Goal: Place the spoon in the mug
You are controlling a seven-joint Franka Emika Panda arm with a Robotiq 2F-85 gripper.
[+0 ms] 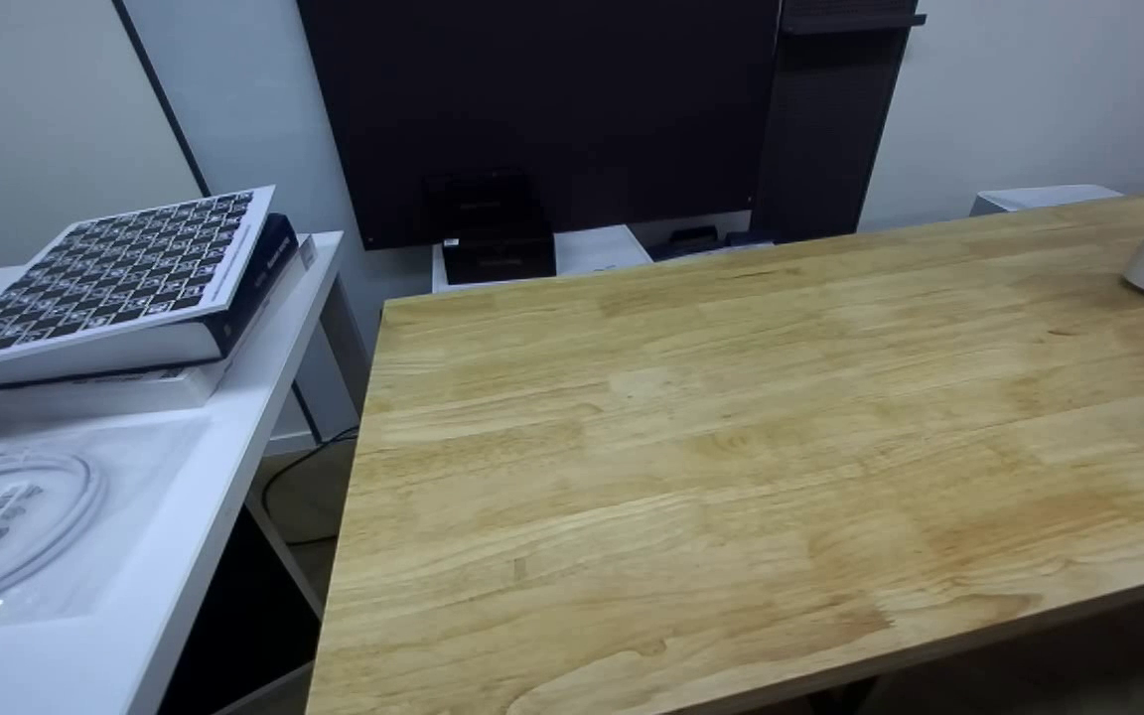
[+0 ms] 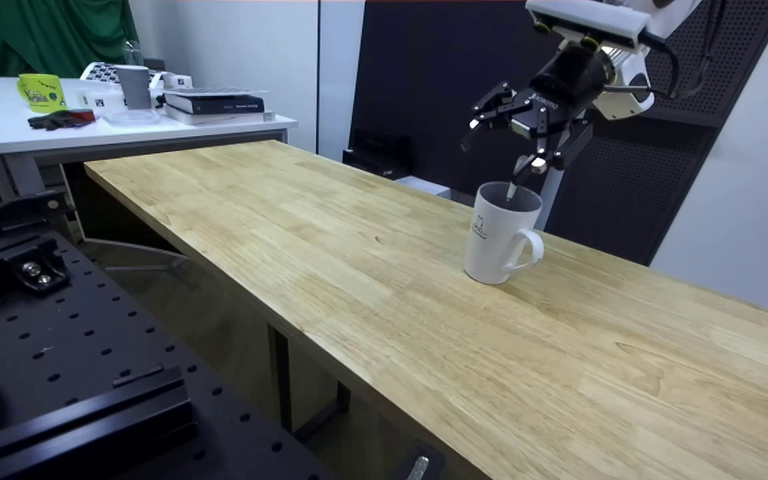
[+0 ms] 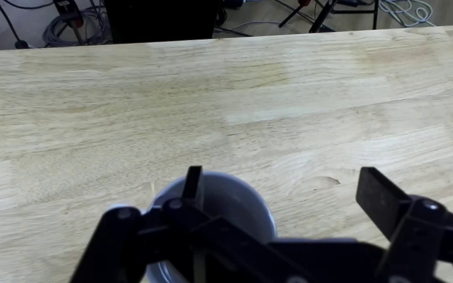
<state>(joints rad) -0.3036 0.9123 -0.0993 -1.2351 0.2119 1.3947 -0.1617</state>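
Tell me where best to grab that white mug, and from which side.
I'd probably take the mug by its handle, coming in level from the handle's side, the right in an exterior view. The mug stands upright, and the loop juts out from its wall there, likely easier to hold than the broad, round body.

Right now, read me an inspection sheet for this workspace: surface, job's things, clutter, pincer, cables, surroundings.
Surface: wooden table, light strips with visible joints and a few knots.
Job's things: mug upright on the table; spoon reaching into it, mostly hidden, lower end out of sight.
Clutter: books and a yellow-green cup on the white side table.
Grippers: pincer open, jaws wide apart, one finger by the mug's mouth; whether it touches the spoon can't be told.
Cables: pale looped cable on the floor; bagged cable coil on the white side table.
Surroundings: green curtain, large dark panel.
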